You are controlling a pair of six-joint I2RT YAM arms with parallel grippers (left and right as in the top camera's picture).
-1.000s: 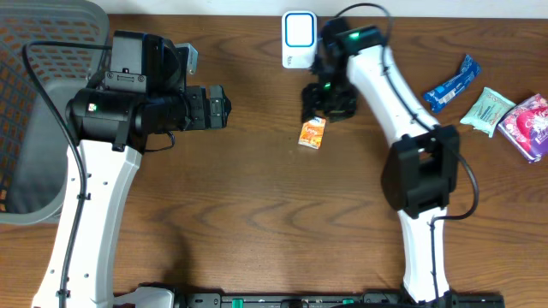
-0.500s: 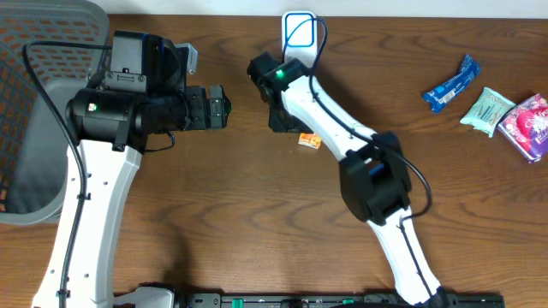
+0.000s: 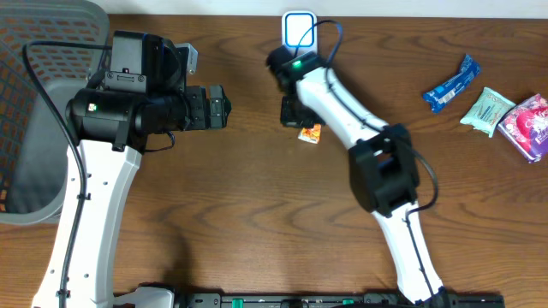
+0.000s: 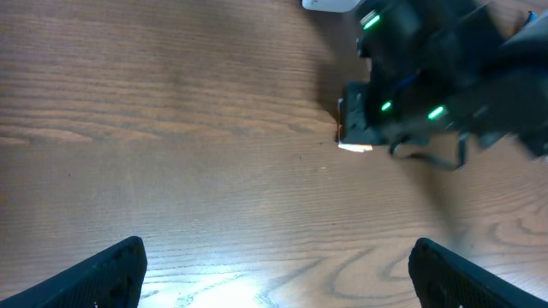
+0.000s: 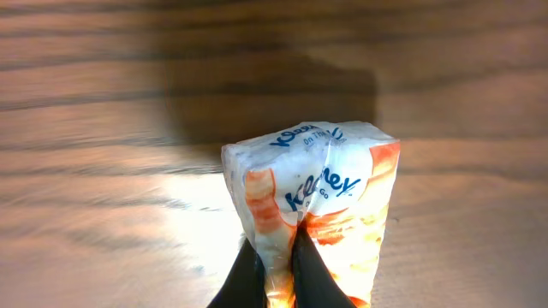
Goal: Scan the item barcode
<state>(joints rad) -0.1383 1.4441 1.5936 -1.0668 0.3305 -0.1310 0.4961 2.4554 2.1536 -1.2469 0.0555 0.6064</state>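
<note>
The item is a small orange-and-white Kleenex tissue pack (image 3: 311, 133) lying on the wooden table just below the white barcode scanner (image 3: 298, 31). My right gripper (image 3: 296, 117) is down at the pack. In the right wrist view the pack (image 5: 318, 184) fills the centre, and my right gripper (image 5: 279, 275) is shut on a fold of its wrapper. My left gripper (image 3: 225, 109) hangs open to the left, apart from the pack. Its view shows both fingertips (image 4: 111, 269) wide apart over bare wood, with the pack (image 4: 354, 146) far ahead under the right arm (image 4: 437, 85).
A grey mesh basket (image 3: 34, 128) stands at the left edge. At the far right lie a blue bar (image 3: 451, 83), a green packet (image 3: 488, 109) and a pink packet (image 3: 529, 125).
My right arm swung left past the pack, then came back over it. Its jaws closed on the pack's wrapper. The left arm has not moved.
</note>
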